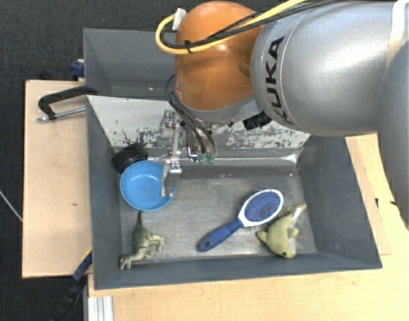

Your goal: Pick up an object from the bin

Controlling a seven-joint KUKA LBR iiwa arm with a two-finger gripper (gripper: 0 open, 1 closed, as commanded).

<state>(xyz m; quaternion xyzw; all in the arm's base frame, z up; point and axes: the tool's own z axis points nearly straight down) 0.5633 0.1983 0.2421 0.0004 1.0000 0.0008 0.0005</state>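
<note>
Camera view: I look down into the grey metal bin [100, 206]; my arm comes in from the right of the frame, and its orange wrist cover [211, 52] sits over the bin's upper middle.
Jaws: they hang below the orange cover, left of the bin's centre, down at the right rim of the blue bowl. I cannot tell whether they are spread or pressed together, nor whether they pinch that rim.
Blue bowl [144, 187]: round, open side up, on the bin floor at the left, its right edge right at my jaws.
Black piece [128, 157]: small and dark, just beside the bowl's upper left, near the back wall.
Green dinosaur [142, 245]: a toy figure in the lower left corner, below the bowl and apart from it.
Blue brush [241, 219]: an oval white-rimmed head with a blue pad, its blue handle pointing to the lower left, on the floor right of centre.
Green soft toy [279, 238]: pale olive, at the lower right, just beside the brush head.
</note>
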